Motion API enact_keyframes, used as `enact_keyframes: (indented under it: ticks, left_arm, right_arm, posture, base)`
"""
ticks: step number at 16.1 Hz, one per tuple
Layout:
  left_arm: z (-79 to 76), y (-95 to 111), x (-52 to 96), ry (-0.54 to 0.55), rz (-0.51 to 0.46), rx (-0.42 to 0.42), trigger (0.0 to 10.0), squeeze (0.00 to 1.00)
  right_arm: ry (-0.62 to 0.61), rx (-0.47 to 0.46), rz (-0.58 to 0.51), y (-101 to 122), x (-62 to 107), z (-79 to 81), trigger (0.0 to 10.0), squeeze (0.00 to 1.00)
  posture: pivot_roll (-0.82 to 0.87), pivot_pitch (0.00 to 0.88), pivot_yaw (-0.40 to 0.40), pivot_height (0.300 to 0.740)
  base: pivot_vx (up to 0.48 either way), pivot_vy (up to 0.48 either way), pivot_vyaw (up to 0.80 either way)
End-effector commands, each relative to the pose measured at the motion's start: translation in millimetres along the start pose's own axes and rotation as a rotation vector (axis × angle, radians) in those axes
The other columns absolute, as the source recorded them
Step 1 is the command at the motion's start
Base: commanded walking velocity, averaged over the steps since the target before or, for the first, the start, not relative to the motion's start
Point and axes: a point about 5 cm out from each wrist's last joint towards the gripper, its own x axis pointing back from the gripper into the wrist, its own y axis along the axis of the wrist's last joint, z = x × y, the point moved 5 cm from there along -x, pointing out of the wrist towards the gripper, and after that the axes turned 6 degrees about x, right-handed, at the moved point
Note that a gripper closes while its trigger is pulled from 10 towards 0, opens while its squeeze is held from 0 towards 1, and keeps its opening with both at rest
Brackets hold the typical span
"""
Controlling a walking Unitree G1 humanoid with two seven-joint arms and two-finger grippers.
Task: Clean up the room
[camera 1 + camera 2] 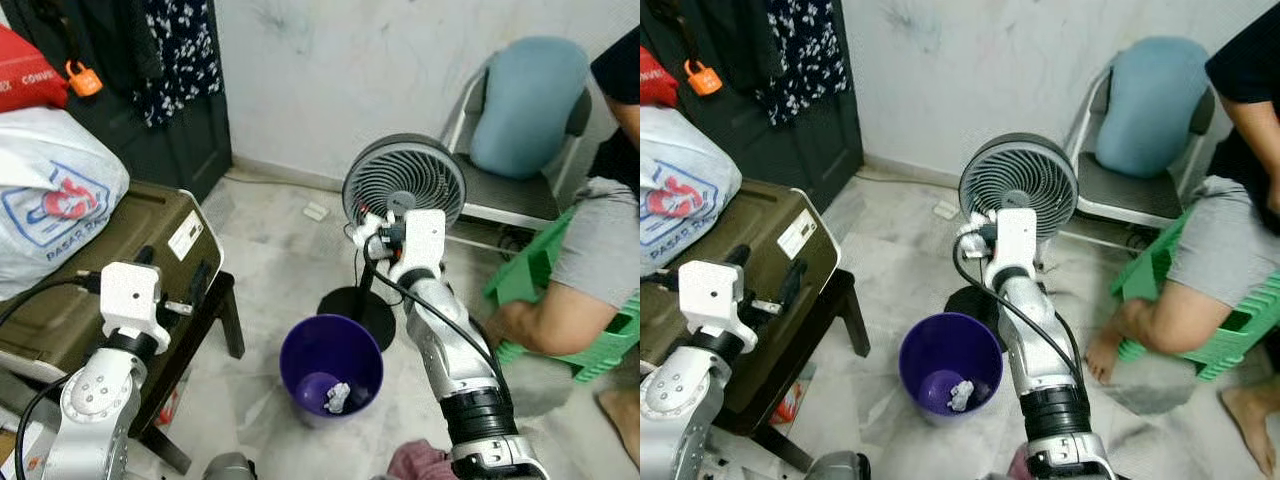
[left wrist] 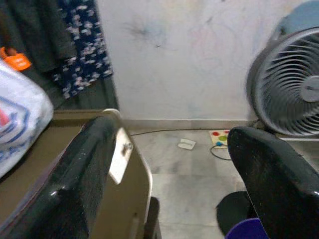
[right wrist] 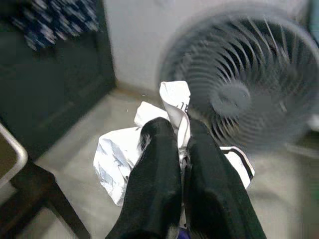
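One paper wad point(image 3: 169, 134) was pinched tight in right hand point(image 3: 182, 142); you needed to lower toward purple bin point(image 1: 331, 365), then release.

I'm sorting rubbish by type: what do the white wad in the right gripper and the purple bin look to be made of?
The crumpled white wad looks like thin paper: sharp creases, matte, with some black print. The right gripper is shut on it. The round purple bin looks like moulded plastic: smooth, uniform colour, a slight sheen on its rim. A similar white scrap lies inside it.
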Motion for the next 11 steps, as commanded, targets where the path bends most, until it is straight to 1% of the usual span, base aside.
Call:
enact_keyframes:
  ticks: [1,2,4,6,7,8,9,10,11]
  left_arm:
    - [-7.9,9.5,-3.9,-0.052,-0.030,-0.031,10.0,0.00]
    - [-8.8,9.6,-4.5,-0.057,-0.031,-0.029,10.0,0.00]
    - [-12.5,13.8,-9.2,-0.073,-0.046,-0.024,10.0,0.00]
    - [-17.1,17.6,-10.3,-0.090,-0.056,-0.012,10.0,0.00]
    - [-19.2,17.6,-4.9,-0.108,-0.050,-0.018,10.0,0.00]
    - [-20.9,16.8,-2.1,-0.117,-0.044,-0.032,10.0,0.00]
    - [-24.2,13.9,2.8,-0.139,-0.029,-0.041,10.0,0.00]
    - [-28.7,11.1,13.2,-0.180,-0.012,-0.092,10.0,0.00]
    - [-32.9,10.9,18.0,-0.215,-0.006,-0.138,10.0,0.00]
  right_arm:
    - [-0.039,-0.009,0.048,-7.0,-1.5,-7.6,10.0,0.00]
    - [-0.050,-0.007,0.056,-9.3,-0.8,-10.0,10.0,0.00]
    - [-0.071,0.026,0.096,-19.1,0.6,-17.2,10.0,0.00]
    - [-0.087,0.047,0.133,-25.9,0.2,-20.0,10.0,0.00]
    - [-0.083,0.040,0.140,-27.7,2.4,-15.3,10.0,0.00]
    - [-0.077,0.058,0.145,-29.2,2.6,-12.4,10.0,0.00]
    - [-0.062,0.055,0.161,-34.1,3.4,-6.9,10.0,0.00]
    - [-0.052,0.045,0.171,-38.9,7.4,2.7,10.0,0.00]
    - [-0.045,0.039,0.176,-40.3,8.1,8.6,10.0,0.00]
  posture:
    - [0.01,0.000,-0.041,0.740]
    - [0.01,0.000,-0.041,0.740]
    - [0.00,0.000,-0.038,0.740]
    - [0.00,0.000,-0.039,0.740]
    - [0.01,0.000,-0.026,0.740]
    - [0.01,0.000,-0.026,0.740]
    - [0.02,0.000,-0.011,0.740]
    - [0.03,0.000,0.006,0.740]
    - [0.04,0.000,0.013,0.740]
  base:
    - [0.000,0.000,0.00]
    - [0.000,0.000,0.00]
    - [0.000,0.000,0.00]
    - [0.000,0.000,0.00]
    - [0.000,0.000,0.00]
    - [0.000,0.000,0.00]
    - [0.000,0.000,0.00]
    - [0.000,0.000,0.00]
    - [0.000,0.000,0.00]
